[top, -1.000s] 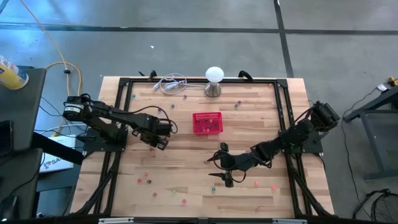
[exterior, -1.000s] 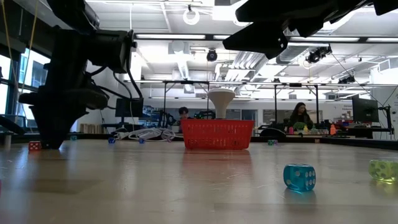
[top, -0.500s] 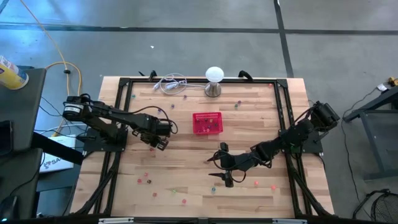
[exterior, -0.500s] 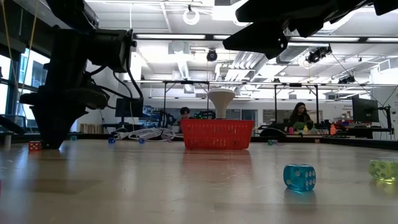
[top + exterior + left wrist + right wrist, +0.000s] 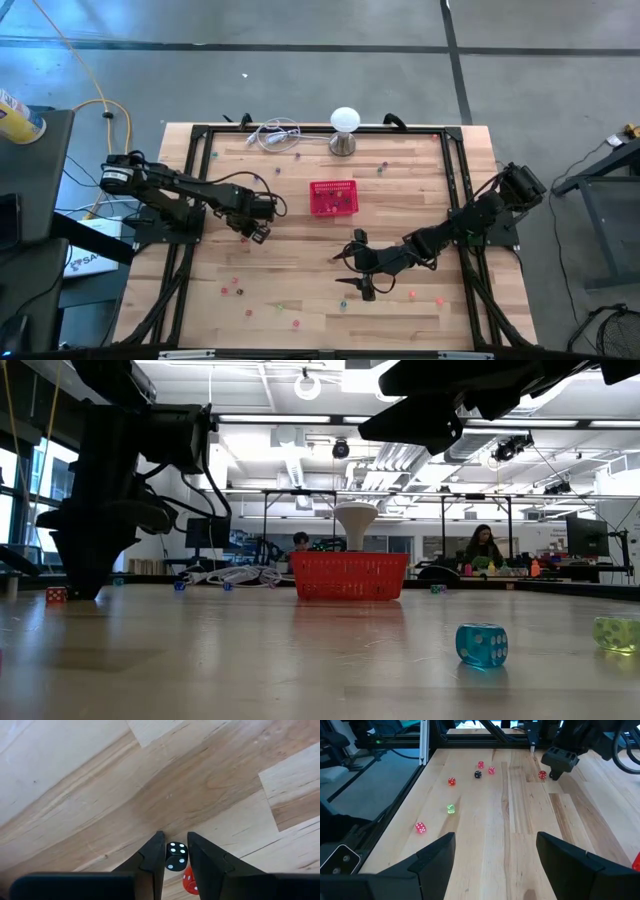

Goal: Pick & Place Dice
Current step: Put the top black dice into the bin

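As seen from the left wrist, the left gripper (image 5: 174, 851) has its fingers (image 5: 152, 856) pinching a black die (image 5: 175, 856) by two opposite flat faces, w/ a red die (image 5: 189, 881) lying just beside it on the worktop (image 5: 75, 795). From above, this gripper (image 5: 258, 232) sits near the worktop's left edge, abt mid-depth, left of the red basket (image 5: 333, 197). The black die is still resting on the wood, not lifted.

Right gripper (image 5: 358, 278) hangs nearer the front edge, right of centre; its fingers (image 5: 434, 856) are spread wide w/ nothing between them.

Remaining dice (image 5: 238, 292) are scattered: several toward the front-left corner, a few by the front edge near the right gripper, a few near the back edge. The basket's contents are several small dice. The low view shows a blue die (image 5: 481, 644) and a pale green die (image 5: 614, 633) close to the camera.

Handling (judged): each die looks rigid, very light, smooth-sided, prob. hard plastic, so not fragile but apt to slip, twist or pop out if squeezed off-centre or on rounded corners. Best hold: flat opposing faces, fingers centred, as here. Risk: the neighbouring red die could be nudged or dragged along.
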Motion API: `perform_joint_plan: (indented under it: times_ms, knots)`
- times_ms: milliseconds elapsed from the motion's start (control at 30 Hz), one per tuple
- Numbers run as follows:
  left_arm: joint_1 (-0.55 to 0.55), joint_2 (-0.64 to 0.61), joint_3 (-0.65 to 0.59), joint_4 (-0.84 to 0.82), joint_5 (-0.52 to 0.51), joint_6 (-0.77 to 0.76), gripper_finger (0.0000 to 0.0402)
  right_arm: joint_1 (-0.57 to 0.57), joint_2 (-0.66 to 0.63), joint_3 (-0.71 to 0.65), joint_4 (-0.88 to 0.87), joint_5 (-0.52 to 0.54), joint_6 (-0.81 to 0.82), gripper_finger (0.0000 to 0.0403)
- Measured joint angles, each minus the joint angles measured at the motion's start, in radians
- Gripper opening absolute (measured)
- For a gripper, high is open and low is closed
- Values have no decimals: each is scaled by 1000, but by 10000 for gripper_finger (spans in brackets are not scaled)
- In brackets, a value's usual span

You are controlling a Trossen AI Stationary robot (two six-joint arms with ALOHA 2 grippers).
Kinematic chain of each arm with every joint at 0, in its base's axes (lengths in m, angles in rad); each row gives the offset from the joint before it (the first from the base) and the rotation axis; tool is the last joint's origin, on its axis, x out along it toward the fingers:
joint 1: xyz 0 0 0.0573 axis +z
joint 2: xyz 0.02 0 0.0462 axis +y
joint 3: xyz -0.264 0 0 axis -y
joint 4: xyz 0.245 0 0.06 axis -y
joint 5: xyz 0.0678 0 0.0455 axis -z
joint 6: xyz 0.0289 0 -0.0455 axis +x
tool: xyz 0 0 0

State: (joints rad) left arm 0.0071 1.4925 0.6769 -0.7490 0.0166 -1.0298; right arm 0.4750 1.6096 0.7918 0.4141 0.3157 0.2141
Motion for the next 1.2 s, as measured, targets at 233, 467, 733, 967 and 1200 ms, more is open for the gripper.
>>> perform_joint_plan:
  times_ms: [233,467,733,967,1200]
  knots:
    - [0,1,1,0,0,20,80,0,0,0,-6,0,0,270]
    - [0,1,2,-1,5,33,80,0,0,0,-9,0,0,270]
    - [-1,3,31,-10,4,86,80,0,0,0,-8,0,0,270]
    - [-26,-6,41,-24,-28,91,80,0,0,0,-8,0,9,270]
    - [-38,-80,41,-59,-44,39,80,0,0,0,-8,0,18,270]
